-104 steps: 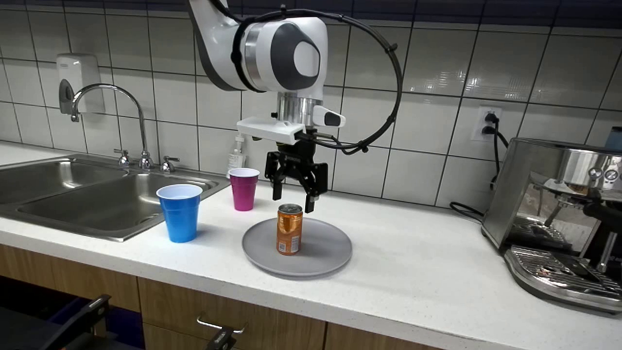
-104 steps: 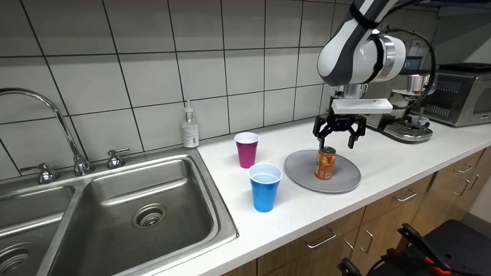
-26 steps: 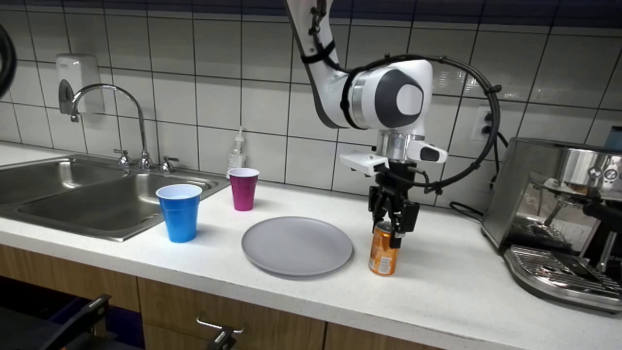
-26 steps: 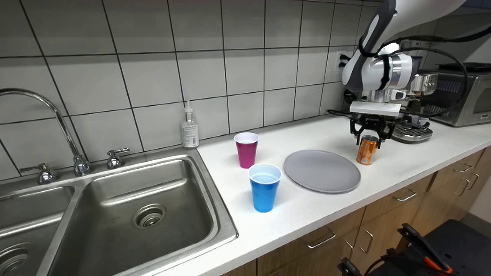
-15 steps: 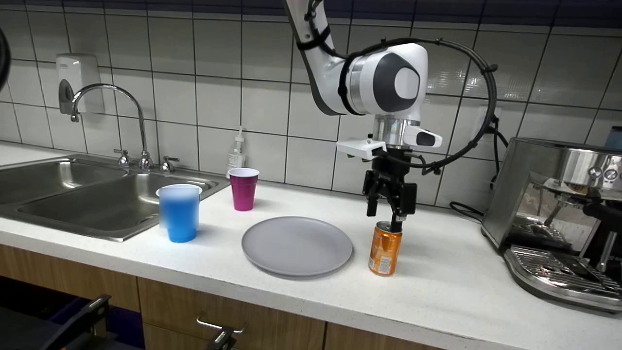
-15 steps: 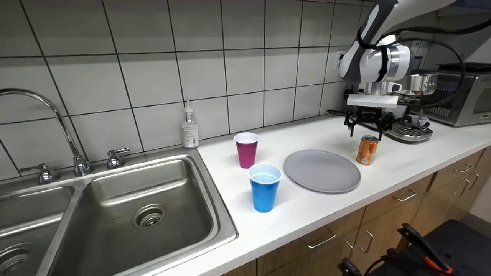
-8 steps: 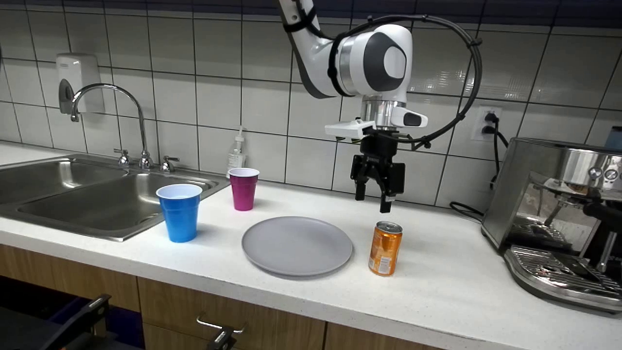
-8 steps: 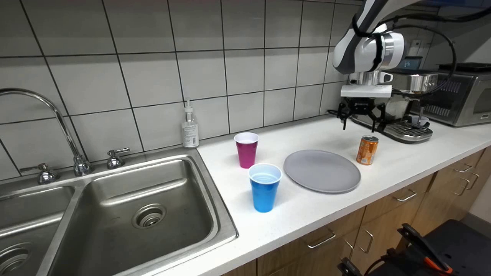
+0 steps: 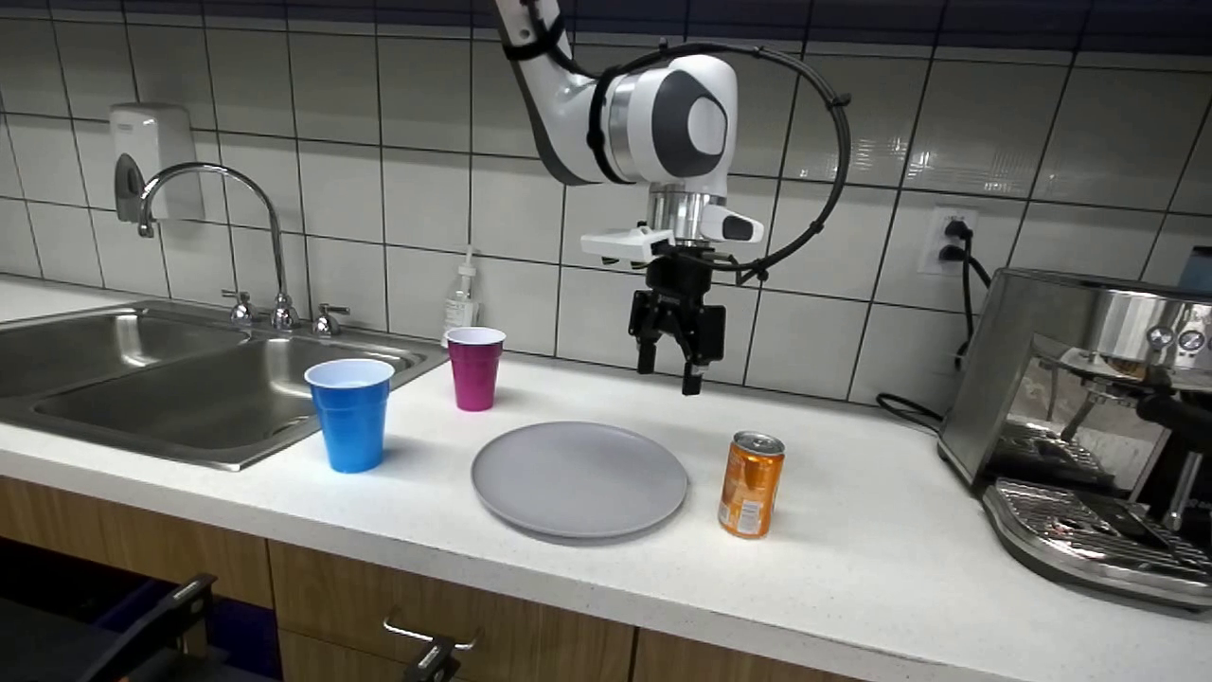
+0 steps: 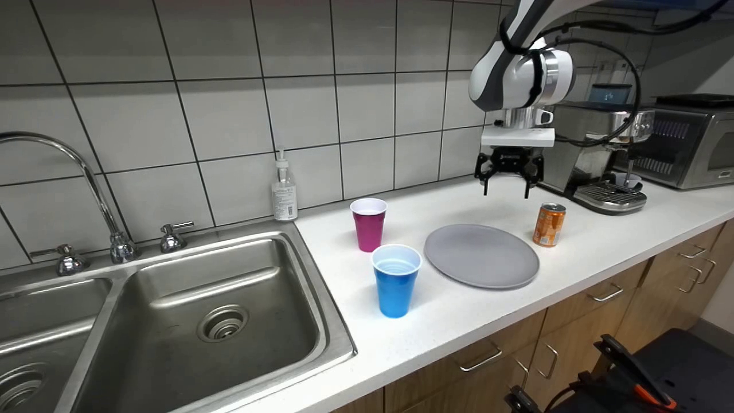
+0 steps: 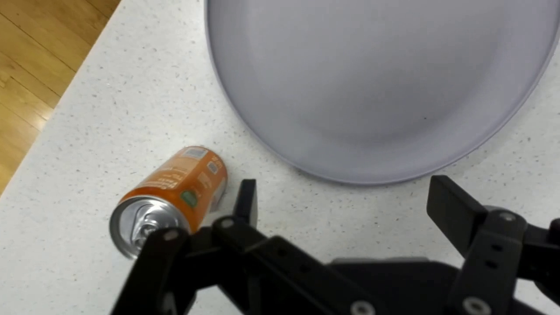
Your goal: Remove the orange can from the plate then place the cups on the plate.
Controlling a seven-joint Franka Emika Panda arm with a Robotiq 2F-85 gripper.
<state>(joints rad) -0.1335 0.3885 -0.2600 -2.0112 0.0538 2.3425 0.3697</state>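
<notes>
The orange can point(image 9: 751, 485) stands upright on the counter beside the grey plate point(image 9: 578, 478), on the coffee machine's side. The plate bears nothing. The blue cup point(image 9: 352, 417) and the magenta cup point(image 9: 474, 371) stand upright on the counter between the sink and the plate; both also show in an exterior view as the blue cup point(image 10: 395, 287) and the magenta cup point(image 10: 369, 226). My gripper point(image 9: 669, 374) is open and empty, in the air above the counter behind the plate. In the wrist view the gripper point(image 11: 344, 188) has the can point(image 11: 183, 179) at left and the plate point(image 11: 372, 87) ahead; no cup shows there.
A steel double sink point(image 9: 237, 379) with a faucet point(image 9: 275, 237) lies past the cups. A soap bottle point(image 10: 284, 192) stands by the tiled wall behind the magenta cup. A coffee machine point(image 9: 1089, 426) stands at the opposite end. The counter's front edge point(image 10: 573, 289) runs past the plate.
The can was on the plate at first, then stood on the counter between my fingers. The gripper has since let go, risen clear and moved toward the sink side. The cups have not moved.
</notes>
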